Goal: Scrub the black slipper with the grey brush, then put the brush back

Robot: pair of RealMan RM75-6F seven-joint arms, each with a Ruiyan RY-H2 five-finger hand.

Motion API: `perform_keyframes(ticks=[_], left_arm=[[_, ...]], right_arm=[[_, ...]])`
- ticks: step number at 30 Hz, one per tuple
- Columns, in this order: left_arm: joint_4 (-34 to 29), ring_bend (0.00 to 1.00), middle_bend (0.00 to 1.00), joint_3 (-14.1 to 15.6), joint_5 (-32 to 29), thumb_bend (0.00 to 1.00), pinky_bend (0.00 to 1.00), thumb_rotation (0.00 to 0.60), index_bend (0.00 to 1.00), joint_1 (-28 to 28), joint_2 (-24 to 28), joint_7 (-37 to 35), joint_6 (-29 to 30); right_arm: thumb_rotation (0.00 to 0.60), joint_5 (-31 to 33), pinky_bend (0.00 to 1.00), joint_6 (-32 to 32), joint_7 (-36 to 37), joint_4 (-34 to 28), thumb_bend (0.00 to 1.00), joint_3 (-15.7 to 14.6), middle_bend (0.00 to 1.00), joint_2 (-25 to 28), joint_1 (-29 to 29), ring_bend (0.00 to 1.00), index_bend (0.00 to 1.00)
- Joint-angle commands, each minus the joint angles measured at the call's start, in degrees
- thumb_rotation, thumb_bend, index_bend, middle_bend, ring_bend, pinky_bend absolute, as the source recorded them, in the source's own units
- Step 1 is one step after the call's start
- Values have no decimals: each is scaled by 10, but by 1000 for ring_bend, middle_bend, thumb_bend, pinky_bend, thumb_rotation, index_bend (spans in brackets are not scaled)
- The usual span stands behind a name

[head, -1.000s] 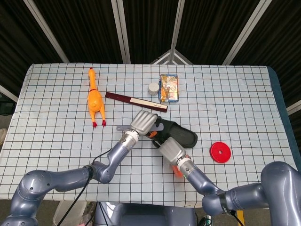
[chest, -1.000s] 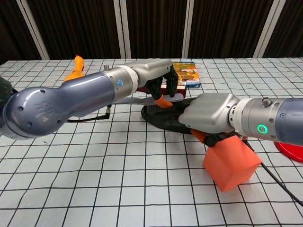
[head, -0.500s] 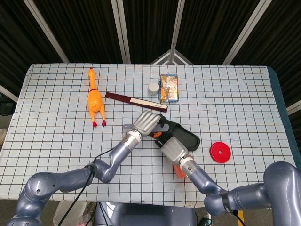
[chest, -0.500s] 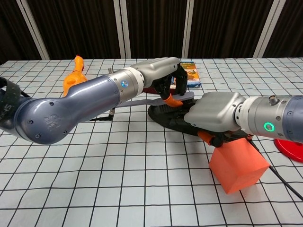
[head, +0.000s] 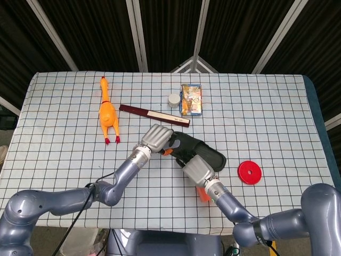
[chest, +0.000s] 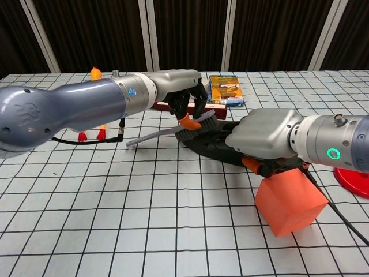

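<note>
The black slipper [head: 201, 150] lies at mid-table, toe to the left. My left hand [head: 157, 140] grips the grey brush [chest: 190, 124]. The bristle head rests against the slipper's [chest: 209, 144] left end, and the thin handle slopes down to the left toward the cloth. In the chest view the left hand [chest: 185, 95] hovers just above that end. My right hand [head: 197, 169] lies on the slipper's near right side, and in the chest view this hand [chest: 266, 136] holds it down with fingers curled over its edge.
An orange cube [chest: 286, 199] sits right under my right wrist. A red disc [head: 249, 172] lies to the right. Behind the slipper are a dark red long box [head: 154, 115], a small grey tin [head: 173, 100] and a card packet [head: 191, 99]. A rubber chicken [head: 108, 114] lies at the left.
The left hand first swept the brush right along the slipper, then drew it back left to the near end, its handle tipping down. The right hand stayed on the slipper.
</note>
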Motion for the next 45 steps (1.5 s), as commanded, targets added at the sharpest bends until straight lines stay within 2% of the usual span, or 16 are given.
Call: perform_keyframes(ticks=[1, 4, 10, 13, 17, 20, 25, 28, 32, 38, 42, 45], left_arm=[[-97, 581, 650, 3, -43, 577, 564, 600, 524, 20, 61, 40, 27], [-189, 581, 650, 5, -78, 577, 564, 600, 524, 29, 111, 58, 36], [-314, 581, 651, 19, -115, 577, 564, 600, 524, 32, 192, 101, 61], [-377, 581, 651, 41, -140, 577, 564, 600, 523, 29, 237, 135, 72], [-438, 581, 651, 73, -163, 579, 564, 600, 523, 26, 282, 168, 77], [-474, 581, 651, 110, -171, 580, 564, 600, 524, 22, 309, 198, 78], [-502, 581, 652, 168, -161, 580, 564, 600, 524, 19, 320, 250, 99], [-508, 581, 650, 210, -122, 578, 565, 600, 523, 34, 316, 279, 124], [-474, 581, 646, 260, -40, 535, 565, 600, 521, 71, 290, 309, 173], [-369, 581, 639, 290, 108, 519, 564, 600, 519, 143, 229, 269, 251], [-286, 581, 635, 305, 174, 511, 564, 600, 517, 177, 200, 224, 269], [-249, 578, 632, 311, 201, 504, 561, 600, 516, 188, 185, 209, 274]], right_arm=[[600, -11, 59, 22, -9, -16, 778, -6, 21, 5, -7, 0, 0], [600, -42, 51, 64, -14, -53, 778, -8, 21, 20, -20, 0, 0], [600, -99, 36, 154, -26, -141, 778, -22, 13, 71, -56, 0, 0], [600, -137, 33, 205, -24, -182, 778, -37, 8, 108, -85, 0, 0], [600, -195, 12, 277, 7, -203, 778, -56, 4, 148, -136, 0, 0], [600, -246, 3, 321, 59, -201, 778, -80, 1, 175, -186, 0, 0], [600, -310, 0, 348, 133, -173, 778, -119, 0, 204, -249, 0, 0], [600, -348, 0, 360, 164, -141, 778, -135, 0, 212, -280, 0, 0], [600, -366, 0, 372, 222, -102, 778, -134, 0, 213, -317, 0, 0], [600, -344, 0, 347, 344, -54, 777, -109, 0, 225, -345, 0, 0], [600, -345, 0, 327, 389, -34, 777, -97, 0, 236, -356, 0, 0], [600, -348, 0, 320, 396, -29, 778, -92, 0, 238, -358, 0, 0]])
